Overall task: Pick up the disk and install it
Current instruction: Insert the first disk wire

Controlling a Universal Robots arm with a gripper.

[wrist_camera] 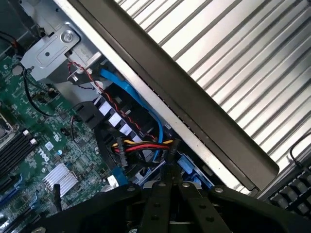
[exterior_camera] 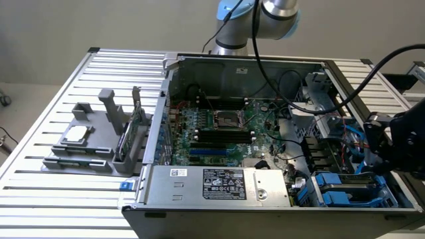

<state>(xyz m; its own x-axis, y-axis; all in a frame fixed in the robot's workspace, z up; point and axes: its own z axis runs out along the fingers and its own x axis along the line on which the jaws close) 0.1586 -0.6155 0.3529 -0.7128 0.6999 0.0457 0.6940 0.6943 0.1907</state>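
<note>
Exterior, pincer: the gripper (exterior_camera: 379, 162) hangs over the drive-bay corner of the case (exterior_camera: 265, 219), at the exterior view's right.
Exterior, disk: the disk (exterior_camera: 350, 187), grey in its blue carrier, seems to lie in the bay just below.
Wrist, pincer: the gripper (wrist_camera: 170, 188) is pinched together and empty, near the cables (wrist_camera: 141, 144).
Handling: probably dense, stiff and shock-sensitive, with slick metal faces; grasp the carrier's side rails.

Plain beige wall (exterior_camera: 99, 25) behind a slatted metal table (exterior_camera: 40, 199)
</note>
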